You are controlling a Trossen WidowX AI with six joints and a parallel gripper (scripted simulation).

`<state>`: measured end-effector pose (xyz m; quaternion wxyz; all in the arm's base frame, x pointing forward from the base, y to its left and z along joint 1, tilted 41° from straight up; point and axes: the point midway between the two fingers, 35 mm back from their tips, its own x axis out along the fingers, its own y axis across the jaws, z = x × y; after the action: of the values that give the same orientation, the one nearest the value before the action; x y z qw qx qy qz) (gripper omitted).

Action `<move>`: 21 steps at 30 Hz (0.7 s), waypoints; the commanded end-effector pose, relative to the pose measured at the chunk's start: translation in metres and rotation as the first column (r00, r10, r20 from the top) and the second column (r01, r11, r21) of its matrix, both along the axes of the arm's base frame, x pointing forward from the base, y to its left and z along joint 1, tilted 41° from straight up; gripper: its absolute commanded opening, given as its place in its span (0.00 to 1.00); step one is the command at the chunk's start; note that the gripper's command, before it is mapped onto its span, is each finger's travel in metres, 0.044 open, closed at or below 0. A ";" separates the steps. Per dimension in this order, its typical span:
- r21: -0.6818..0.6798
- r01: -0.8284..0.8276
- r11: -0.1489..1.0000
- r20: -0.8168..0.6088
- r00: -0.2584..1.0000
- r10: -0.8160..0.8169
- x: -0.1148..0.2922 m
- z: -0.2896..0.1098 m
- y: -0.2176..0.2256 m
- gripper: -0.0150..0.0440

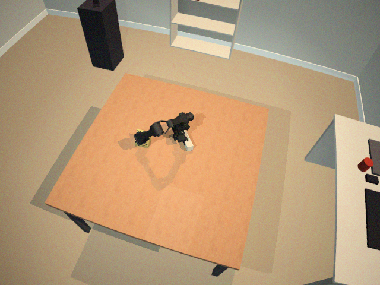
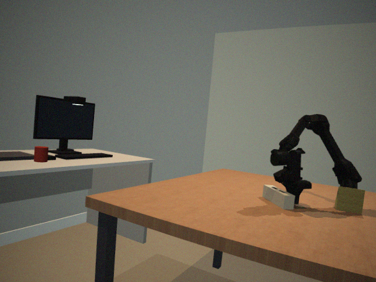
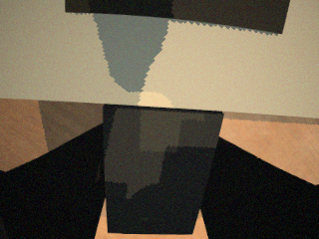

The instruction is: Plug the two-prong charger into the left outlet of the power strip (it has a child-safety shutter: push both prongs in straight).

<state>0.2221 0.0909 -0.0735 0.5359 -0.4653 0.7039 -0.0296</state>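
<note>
Gripper [image 3: 159,226] fingers are seen clamped on the dark charger [image 3: 159,166], which fills the centre of the wrist view between the two black fingers at the lower left and lower right. The charger's upper edge is pressed against the pale face of the power strip [image 3: 199,74], which spans the upper half of that frame; no prongs can be made out between the two. A dark slot [image 3: 226,0] is shown along the top of the strip's face, above the charger.

In the exterior view the gripper [image 2: 294,194] is pointed downward at the right end of the white power strip [image 2: 278,195], which lies on the orange table [image 2: 182,206] at the right of the frame. The arm [image 2: 328,139] is arched above it, down to an olive-green base block [image 2: 349,200] near the right edge.

In the top view the power strip [image 1: 187,143] is found just right of the table's centre, partly covered by the gripper [image 1: 179,136]. A desk [image 2: 76,164] with a monitor [image 2: 63,121] and a red cup [image 2: 40,153] is placed at the left of the exterior view.
</note>
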 end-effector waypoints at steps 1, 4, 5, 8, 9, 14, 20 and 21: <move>0.014 -0.006 1.000 0.016 1.000 0.005 0.007 -0.003 0.005 0.25; 0.014 -0.006 1.000 0.016 1.000 0.005 0.008 -0.004 0.005 0.25; 0.014 -0.006 1.000 0.016 1.000 0.005 0.009 -0.004 0.006 0.25; 0.014 -0.006 1.000 0.016 1.000 0.005 0.010 -0.004 0.006 0.25; 0.014 -0.006 1.000 0.016 1.000 0.005 0.010 -0.004 0.006 0.25; 0.014 -0.006 1.000 0.016 1.000 0.005 0.012 -0.005 0.007 0.25; 0.014 -0.006 1.000 0.016 1.000 0.005 0.012 -0.005 0.008 0.25; 0.014 -0.006 1.000 0.016 1.000 0.005 0.012 -0.005 0.008 0.25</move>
<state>0.2266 0.0933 -0.0760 0.5328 -0.4660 0.7057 -0.0294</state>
